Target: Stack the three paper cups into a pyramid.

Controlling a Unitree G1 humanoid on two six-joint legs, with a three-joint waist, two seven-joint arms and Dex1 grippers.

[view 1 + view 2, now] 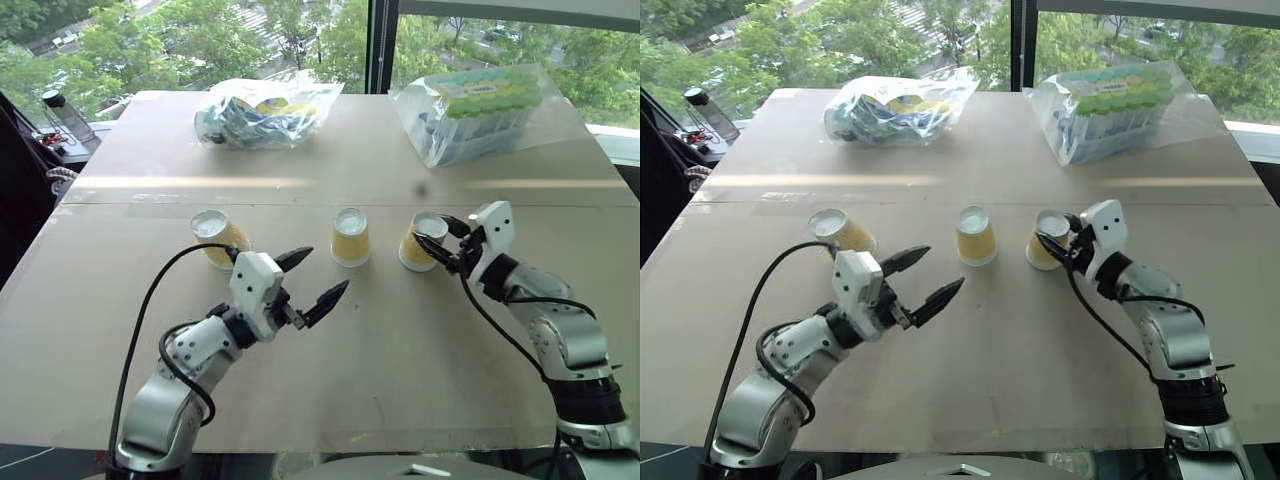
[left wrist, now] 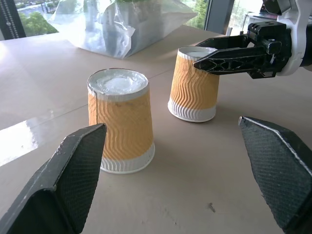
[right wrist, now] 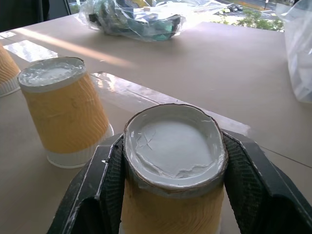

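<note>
Three yellow-orange paper cups stand upside down in a row across the middle of the table. The left cup (image 1: 218, 238) stands just beyond my left arm. The middle cup (image 1: 351, 236) stands free. My right gripper (image 1: 432, 232) is shut on the right cup (image 1: 418, 245), its fingers (image 3: 105, 170) pressed against both sides just below the white base (image 3: 173, 141). My left gripper (image 1: 326, 270) is open and holds nothing, in front of the middle cup (image 2: 121, 122) and aimed towards it. The cups stand apart, none on top of another.
Two clear plastic bags of packaged goods lie at the back of the table, one at back left (image 1: 265, 110) and one at back right (image 1: 480, 105). A bottle (image 1: 62, 112) stands off the table's left side. A window runs behind the far edge.
</note>
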